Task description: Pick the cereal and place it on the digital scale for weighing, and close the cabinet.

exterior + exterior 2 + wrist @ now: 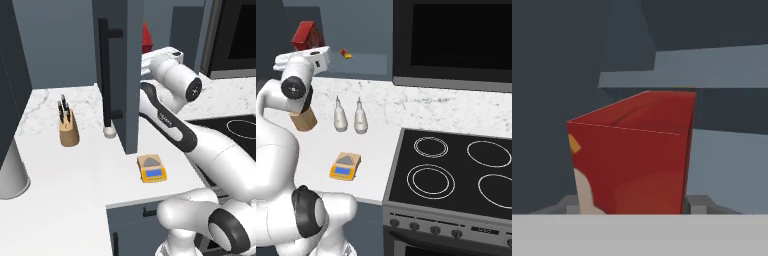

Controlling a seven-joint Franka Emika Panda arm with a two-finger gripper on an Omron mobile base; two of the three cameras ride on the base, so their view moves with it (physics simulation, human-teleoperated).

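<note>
The gripper [632, 207] is closed on the cereal [632, 160]: in the hand view the red box sits between the two finger tips, one at each lower side of it, with a pale patch and a small orange mark on its left face. Behind it run the grey shelves of the cabinet interior. In the right base view the cereal [306, 35] is raised high and tilted above the arm's wrist, in front of the open cabinet, with a small orange-and-red item [346, 54] lying on the shelf beyond. In the left base view a red corner of the box [146, 36] peeks out past the edge of the cabinet door [120, 75], which stands swung open with its long black bar handle [104, 70] facing the camera. The digital scale [152, 169] lies on the white counter [75, 165] well below the box, its plate bare. A knife block [68, 129] stands on the counter to the left, and two pale bottles [349, 117] stand near the wall beside the stove [456, 170].
</note>
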